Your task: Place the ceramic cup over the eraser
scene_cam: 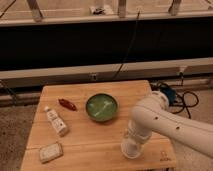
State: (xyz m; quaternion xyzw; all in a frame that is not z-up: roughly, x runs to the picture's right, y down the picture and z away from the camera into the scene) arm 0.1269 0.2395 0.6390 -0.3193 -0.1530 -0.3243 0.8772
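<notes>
Right of the green bowl, toward the table's front edge, your gripper sits low at the ceramic cup; whether it grips the cup, you cannot tell. No eraser in view. Judge the cup light, rigid, glazed-slick, chippable: hold its tapered wall, lower gently.

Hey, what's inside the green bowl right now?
The green bowl shows only a glossy green inside with pale glare streaks; no object is visible in it. The gripper is at the table's front right, over a whitish cup-like shape.
</notes>
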